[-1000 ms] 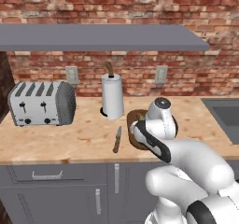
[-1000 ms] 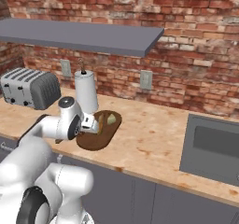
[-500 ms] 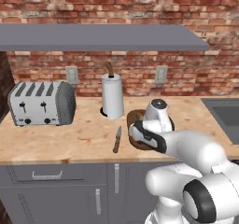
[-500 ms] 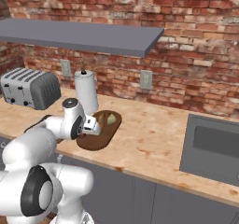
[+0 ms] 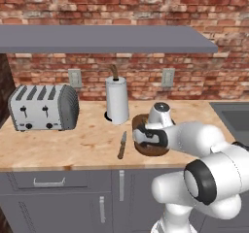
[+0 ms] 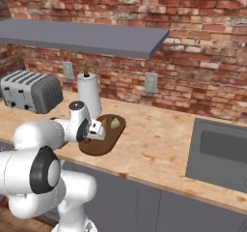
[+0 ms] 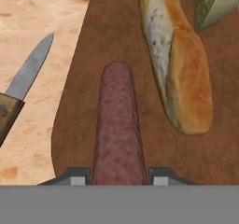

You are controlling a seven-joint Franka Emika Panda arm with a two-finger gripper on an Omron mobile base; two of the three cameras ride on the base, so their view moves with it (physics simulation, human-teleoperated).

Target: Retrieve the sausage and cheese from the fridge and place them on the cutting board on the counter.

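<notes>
From the hand view I see the sausage point(image 7: 118, 125) running lengthwise between my fingertips point(image 7: 78, 177), which sit tight against its sides, so the gripper point(image 7: 118, 177) is clamped on the sausage. Under it is the board point(image 7: 154, 143), dark brown, and I cannot tell whether the sausage rests on the wood or hangs just above it. Beside the sausage on the board lies a bread roll point(image 7: 175, 59), golden at the near end and paler further off, close to the sausage but apart from it. Past the roll, at the corner of that view, the cheese point(image 7: 210, 3) sits on the board, a pale wedge with a greenish face. Off the board's other edge a knife point(image 7: 21, 87) lies on the counter point(image 7: 28, 36), blade pointing away from me. From the left base camera my hand point(image 5: 148, 136) is low over the board point(image 5: 151, 149), the arm covering most of it, and the knife point(image 5: 122, 145) lies just beside it on the counter point(image 5: 73, 144). A paper towel roll point(image 5: 117, 100) stands behind, and a toaster point(image 5: 43, 108) sits well off to the side. From the right base camera the cheese point(image 6: 116, 123) shows on the far part of the board point(image 6: 103, 141), with the gripper point(image 6: 96, 129) just beside it, and the sink point(image 6: 219, 153) is well apart at the other end.
</notes>
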